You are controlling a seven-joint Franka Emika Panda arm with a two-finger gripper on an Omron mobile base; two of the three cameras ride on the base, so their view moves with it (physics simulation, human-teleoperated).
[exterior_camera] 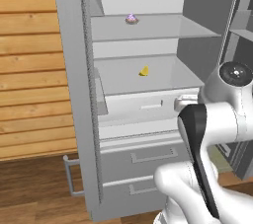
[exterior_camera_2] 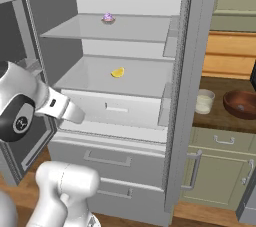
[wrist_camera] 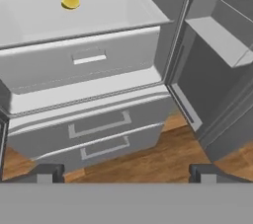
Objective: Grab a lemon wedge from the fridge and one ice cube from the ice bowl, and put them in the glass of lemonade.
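Lemon wedge up ahead of the pincer, well apart from it, lying alone on the fridge's lower shelf, toward the back. Small, bright yellow, curved on one side, flat on the shelf. Pincer spread wide, gripping nothing, before the white inner drawer. Open air all round the wedge; shelf front edge and the white inner drawer between wedge and pincer. Door swung open to one side with its bin jutting in; other door edge close on the opposite side. Upper shelf overhead, with a pink cupcake on it. Off beyond the door, glass of lemonade just beside the ice bowl on the counter
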